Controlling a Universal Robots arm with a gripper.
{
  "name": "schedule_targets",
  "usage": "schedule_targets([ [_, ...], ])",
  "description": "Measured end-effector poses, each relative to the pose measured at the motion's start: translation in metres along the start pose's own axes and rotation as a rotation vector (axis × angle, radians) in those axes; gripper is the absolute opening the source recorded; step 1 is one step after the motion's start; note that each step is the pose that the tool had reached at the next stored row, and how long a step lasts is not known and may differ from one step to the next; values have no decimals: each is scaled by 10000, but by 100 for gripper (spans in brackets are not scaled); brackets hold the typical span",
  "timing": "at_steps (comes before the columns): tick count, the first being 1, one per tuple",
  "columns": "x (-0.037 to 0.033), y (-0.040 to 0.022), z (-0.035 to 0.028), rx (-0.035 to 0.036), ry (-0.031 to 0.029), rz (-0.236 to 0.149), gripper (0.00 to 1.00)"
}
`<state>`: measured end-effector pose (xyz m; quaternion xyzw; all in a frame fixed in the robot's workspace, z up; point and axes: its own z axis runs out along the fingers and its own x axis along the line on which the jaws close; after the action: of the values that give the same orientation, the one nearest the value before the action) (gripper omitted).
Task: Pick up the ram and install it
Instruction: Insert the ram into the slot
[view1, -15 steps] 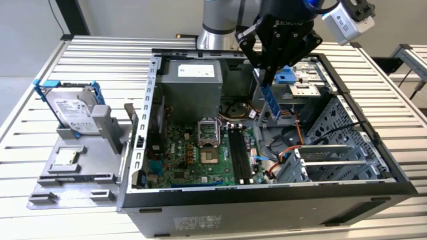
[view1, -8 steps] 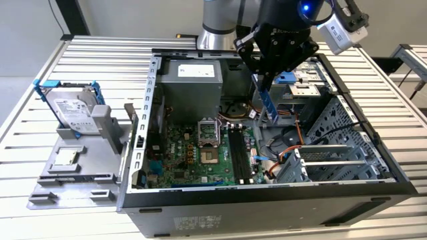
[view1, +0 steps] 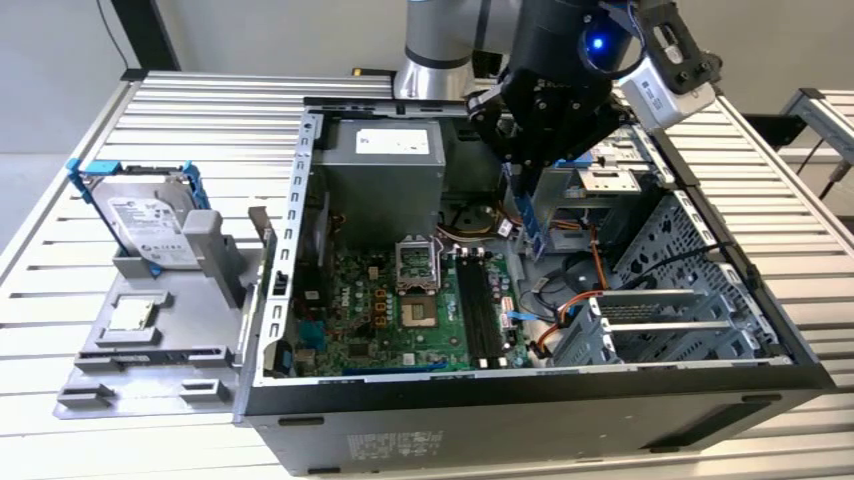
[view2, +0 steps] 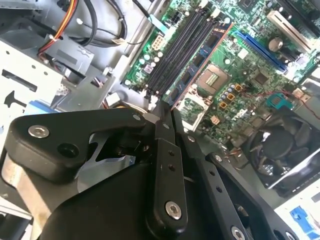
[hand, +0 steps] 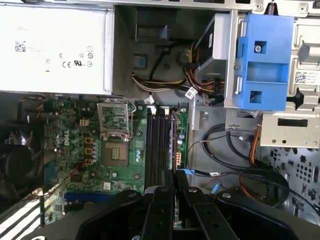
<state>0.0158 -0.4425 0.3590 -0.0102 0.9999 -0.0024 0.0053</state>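
Had the ram (view1: 525, 215) pinched tight in the end effector (hand: 175, 192) over the black slots (hand: 159, 145); could've jammed crooked if tilted.

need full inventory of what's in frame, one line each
case: 1, black and grey, open, on the slatted table
motherboard: 1, green, inside the case
memory slots: about 4, black, beside the CPU socket
power supply: 1, grey, inside the case
drive bracket: 1, light blue, drive bay
hard drive: 1, silver, outside the case, exterior view's left
ram: 1, blue, in the claw
claw: 1, black, shut on the ram, above the motherboard
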Motion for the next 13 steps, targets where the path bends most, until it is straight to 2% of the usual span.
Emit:
schedule_targets([
  [13,-17,1,257,4,1,240,0],
])
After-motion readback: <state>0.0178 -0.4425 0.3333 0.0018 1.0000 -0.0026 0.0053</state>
